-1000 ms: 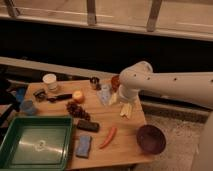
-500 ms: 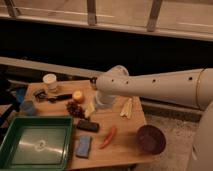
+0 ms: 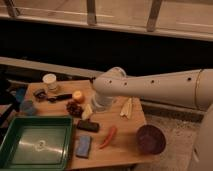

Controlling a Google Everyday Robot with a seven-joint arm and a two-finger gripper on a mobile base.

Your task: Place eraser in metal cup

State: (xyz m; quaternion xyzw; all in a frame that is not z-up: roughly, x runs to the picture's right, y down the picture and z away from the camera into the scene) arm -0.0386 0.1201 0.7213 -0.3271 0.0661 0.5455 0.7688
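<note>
One square grasp is needed: end effector (image 3: pixel 96 106), prob. well above eraser (image 3: pixel 87 125) on counter (image 3: pixel 125 136), open, should be centred lengthwise; metal cup (image 3: pixel 39 94) is set well apart.

My arm (image 3: pixel 160 86) stretches leftward from the right, wrist (image 3: pixel 108 85) bent downward, my gripper (image 3: pixel 93 110) hanging just beneath, pointing down.

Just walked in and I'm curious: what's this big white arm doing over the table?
A robot's white arm reaches over a wooden table crowded with small things. Its gripper hangs well above the middle. The black eraser lies on the table just nearer the camera, beside the green tray, not picked up yet. Which small thing is the metal cup, I can't tell.
</note>
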